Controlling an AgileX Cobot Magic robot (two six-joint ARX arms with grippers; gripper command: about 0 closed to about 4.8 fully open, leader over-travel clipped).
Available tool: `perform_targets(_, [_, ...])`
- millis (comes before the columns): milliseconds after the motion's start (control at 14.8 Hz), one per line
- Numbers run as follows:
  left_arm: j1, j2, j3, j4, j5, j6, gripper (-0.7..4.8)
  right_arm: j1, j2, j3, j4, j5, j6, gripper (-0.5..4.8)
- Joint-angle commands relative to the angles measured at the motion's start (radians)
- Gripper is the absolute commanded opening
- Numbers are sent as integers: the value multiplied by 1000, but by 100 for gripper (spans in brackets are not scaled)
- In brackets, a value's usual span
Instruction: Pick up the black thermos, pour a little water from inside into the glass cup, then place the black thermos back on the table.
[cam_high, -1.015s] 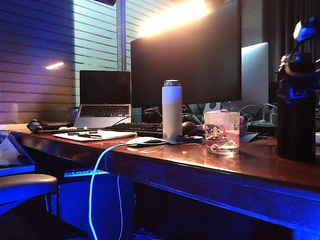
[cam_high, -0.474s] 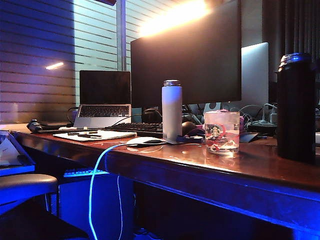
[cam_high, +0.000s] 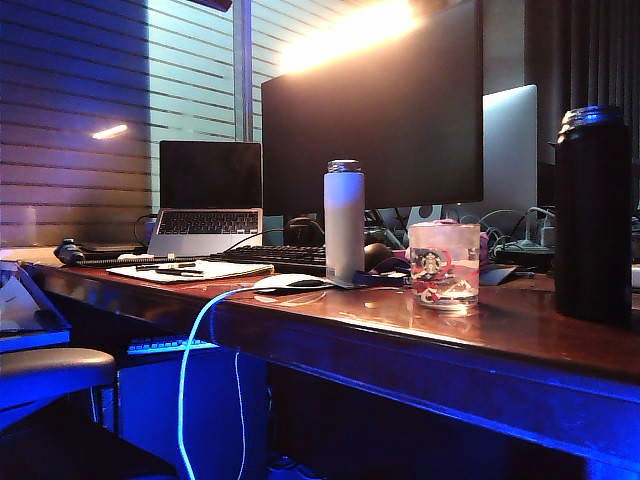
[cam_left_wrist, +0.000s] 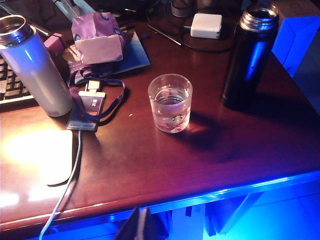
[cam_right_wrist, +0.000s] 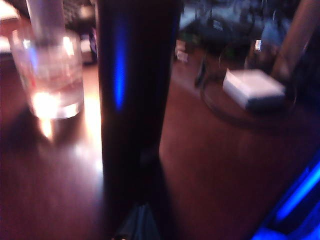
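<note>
A: Where is the black thermos (cam_high: 593, 212)?

B: Upright on the table (cam_high: 420, 335), at 3 o'clock from the glass cup (cam_high: 443, 264) in the exterior view, well apart. The cup holds some water.

A: Your 2 grippers?

B: My right gripper (cam_right_wrist: 134, 226) sits low just in front of the thermos, fingers closed on nothing. My left gripper (cam_left_wrist: 142, 227) hangs off the table's front edge, at 6 o'clock from the cup in its own view; fingertips together, empty.

A: Anything else?

B: A white bottle (cam_high: 344, 219) at the cup's 9 o'clock.

On the table (cam_high: 420, 335), the glass cup (cam_high: 444, 265) stands between the white bottle (cam_high: 344, 220) and the black thermos (cam_high: 593, 215).
</note>
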Motion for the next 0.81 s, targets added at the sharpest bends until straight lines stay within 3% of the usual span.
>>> perform_targets(68, [-1, -2, 5, 8, 4, -6, -4, -22, -88, -24, -102, 16, 9, -1])
perform_targets(338, [-1, -2, 5, 9, 4, -6, -4, -87, -202, -24, -269, 13, 10, -1])
perform_targets(812, [-1, -2, 5, 5, 4, -6, -4, -94, -284, -24, -275, 0, 31, -1])
